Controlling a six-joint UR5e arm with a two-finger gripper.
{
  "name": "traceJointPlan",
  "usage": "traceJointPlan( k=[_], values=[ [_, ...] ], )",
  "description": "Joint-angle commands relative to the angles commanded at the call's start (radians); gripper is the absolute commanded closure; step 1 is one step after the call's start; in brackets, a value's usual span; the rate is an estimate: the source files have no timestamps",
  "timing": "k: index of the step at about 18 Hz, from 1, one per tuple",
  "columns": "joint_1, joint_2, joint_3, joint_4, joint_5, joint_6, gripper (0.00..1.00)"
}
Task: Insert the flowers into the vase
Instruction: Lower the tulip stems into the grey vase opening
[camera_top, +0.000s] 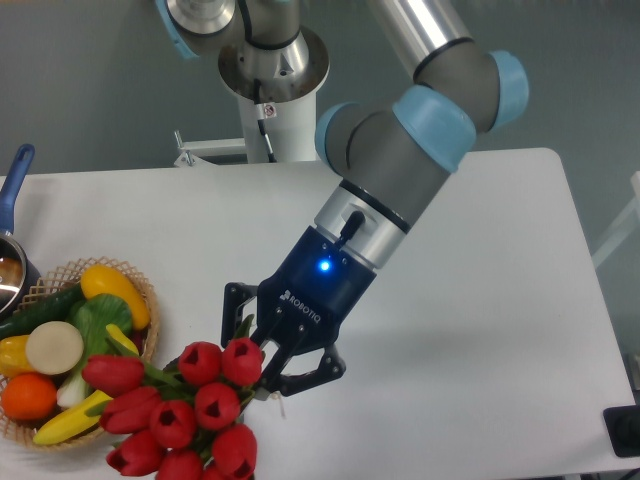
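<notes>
My gripper (268, 350) is shut on the green stems of the flowers (185, 410), a bunch of red tulips held up near the camera at the lower left of the view. The blooms spread leftward from the fingers and overlap the right edge of the basket. The vase is hidden behind the bunch. The arm reaches down from the upper right, with a blue light lit on the gripper body.
A woven wicker basket (95, 268) at the left holds a banana, an orange, a yellow pepper, a green leafy vegetable and other produce. A blue-handled pot (12, 215) sits at the far left edge. The robot base (272, 90) stands at the back of the table.
</notes>
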Motion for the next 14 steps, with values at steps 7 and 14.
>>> traceJointPlan(
  k=[7,14],
  values=[
    [-0.054,0.020,-0.040,0.002,-0.049,0.002,0.96],
    [-0.084,0.014,-0.057,0.002,-0.049,0.011,0.96]
  ],
)
